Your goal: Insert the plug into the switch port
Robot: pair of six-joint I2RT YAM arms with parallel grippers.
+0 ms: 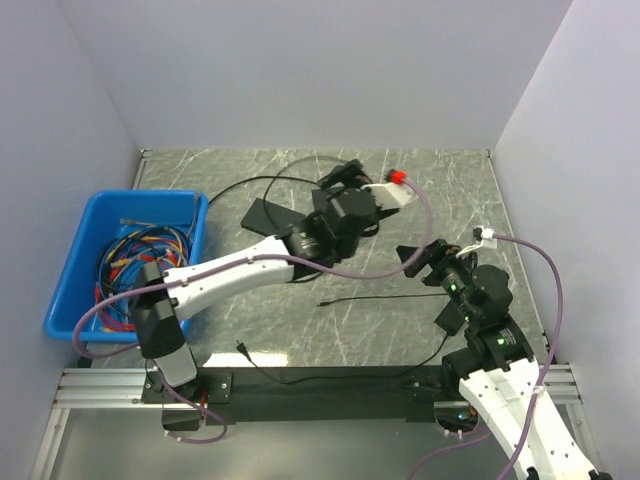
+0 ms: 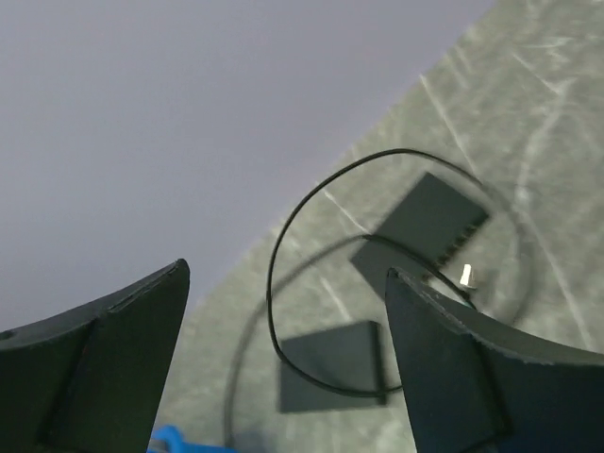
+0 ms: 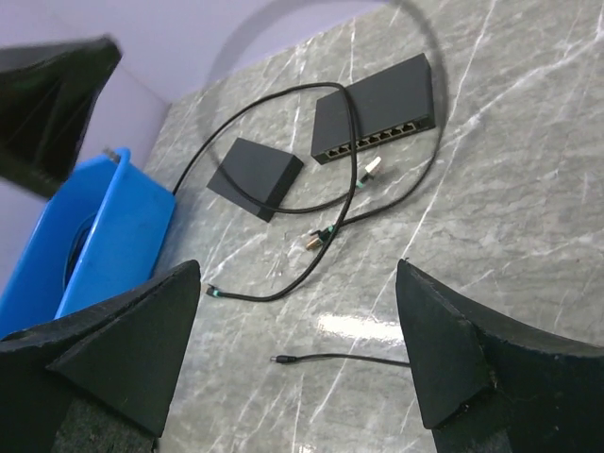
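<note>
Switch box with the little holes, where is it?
Right wrist view: the switch box lies flat at top middle, just right of the plain black slab, a pale cable tip by its ports.

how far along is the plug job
Nothing looks done: the plug lies on the table just in front of the switch port row, not inserted. Nothing in hand: left gripper and right gripper are open, empty. Left: grasp and insert it.

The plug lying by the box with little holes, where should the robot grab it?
Grip the plug by its rear half, coming down from above and squeezing its narrow sides. It lies flat, its front seemingly toward the switch ports, so the tip stays free to go in.
</note>
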